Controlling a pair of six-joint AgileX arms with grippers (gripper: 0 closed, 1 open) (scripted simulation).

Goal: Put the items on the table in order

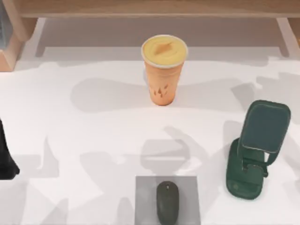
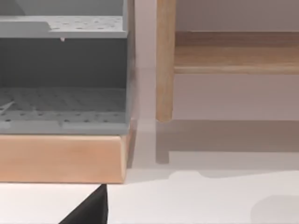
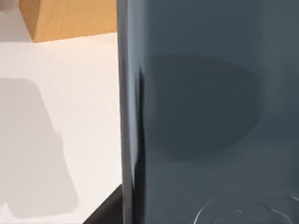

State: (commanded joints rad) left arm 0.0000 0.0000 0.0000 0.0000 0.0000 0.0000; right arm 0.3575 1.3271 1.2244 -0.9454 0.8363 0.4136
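Where the cup (image 1: 163,70) stands: upright at the back middle of the table (image 1: 93,140).
Mouse (image 1: 167,202): on the grey pad (image 1: 145,201), front middle.
Phone (image 1: 268,126): off the green stand (image 1: 243,180), at the right gripper.
Left gripper (image 2: 91,210): near the wooden shelf (image 2: 60,158); grip, cannot tell.
Right gripper (image 3: 110,210): just beside the phone's edge; grip, cannot tell.

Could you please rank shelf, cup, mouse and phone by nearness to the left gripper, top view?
From left gripper, left edge:
1. Light wooden shelf, back left.
2. Orange drink cup, back centre, and dark olive-grey computer mouse, front centre: too close to call.
3. Blue-grey slab phone, far right.
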